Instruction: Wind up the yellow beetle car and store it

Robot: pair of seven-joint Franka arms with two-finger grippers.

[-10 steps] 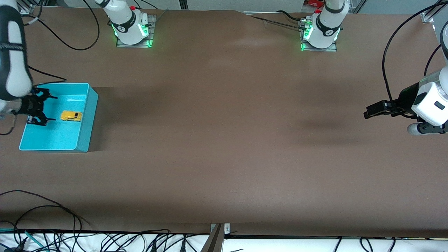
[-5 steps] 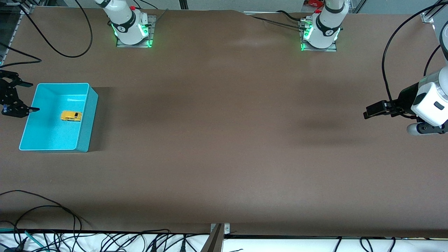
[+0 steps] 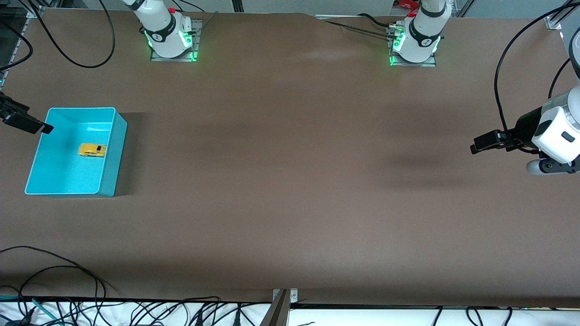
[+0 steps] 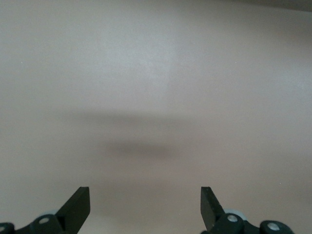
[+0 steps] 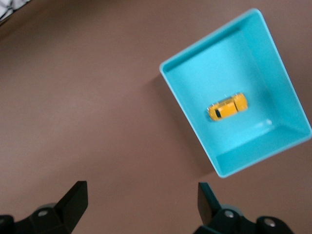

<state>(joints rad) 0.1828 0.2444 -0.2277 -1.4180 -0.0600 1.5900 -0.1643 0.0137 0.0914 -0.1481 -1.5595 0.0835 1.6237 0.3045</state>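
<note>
The yellow beetle car [image 3: 92, 150] lies on the floor of the turquoise bin [image 3: 114, 154] at the right arm's end of the table. My right gripper [image 3: 43, 128] is open and empty, up in the air over the bin's outer rim and apart from the car. The right wrist view looks down on the car [image 5: 227, 107] in the bin [image 5: 263, 146], with the right gripper [image 5: 141, 195] over bare table. My left gripper [image 3: 476, 146] is open and empty, and waits above the table at the left arm's end. The left wrist view shows it [image 4: 145, 195] over bare tabletop.
The brown table [image 3: 290, 181] is bare between the bin and the left gripper. The two arm bases [image 3: 170, 38] [image 3: 414, 43] stand along the edge farthest from the front camera. Loose cables [image 3: 59, 276] and a metal bracket [image 3: 281, 301] lie at the nearest edge.
My right gripper has drawn back out of the bin toward the table's edge and turned. The car stays in the bin. The left arm has not moved.
</note>
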